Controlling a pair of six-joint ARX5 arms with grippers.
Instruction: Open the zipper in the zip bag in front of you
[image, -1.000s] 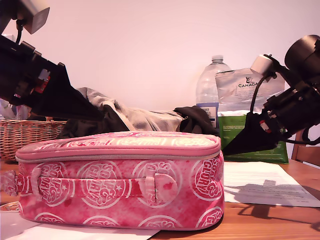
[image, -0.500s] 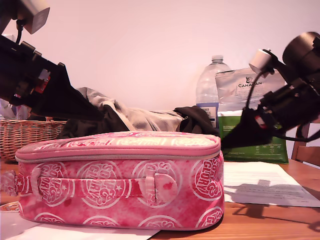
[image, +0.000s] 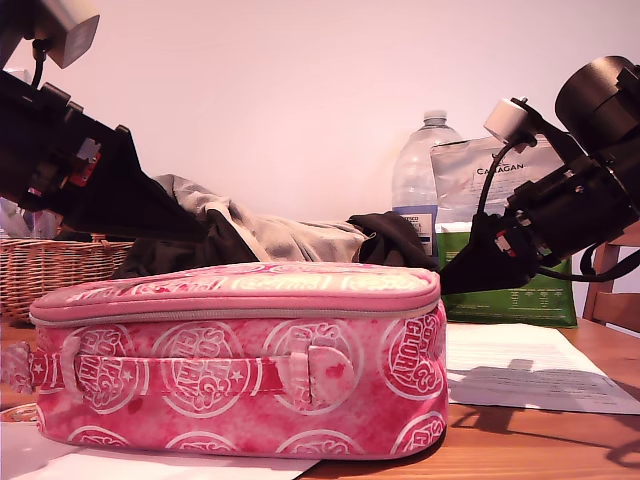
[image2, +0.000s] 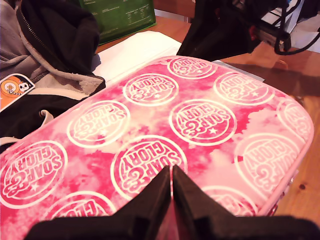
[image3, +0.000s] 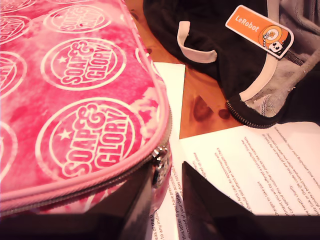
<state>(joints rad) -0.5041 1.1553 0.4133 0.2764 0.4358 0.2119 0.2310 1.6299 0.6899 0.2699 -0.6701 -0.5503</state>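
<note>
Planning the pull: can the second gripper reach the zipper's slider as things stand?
Probably yes. My second gripper is open right at the zip bag's corner, and the zipper slider sits at the gap between the jaws, with nothing between them.

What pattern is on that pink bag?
The zip bag is pink with white circular Soap & Glory logos; the first wrist view shows it best.

Warm pink cast, bright; soft shadows on paper (image: 500, 350) (exterior view); jaws blurred.

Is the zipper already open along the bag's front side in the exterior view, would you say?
No, the zipper lies closed along the zip bag's whole visible front.
</note>
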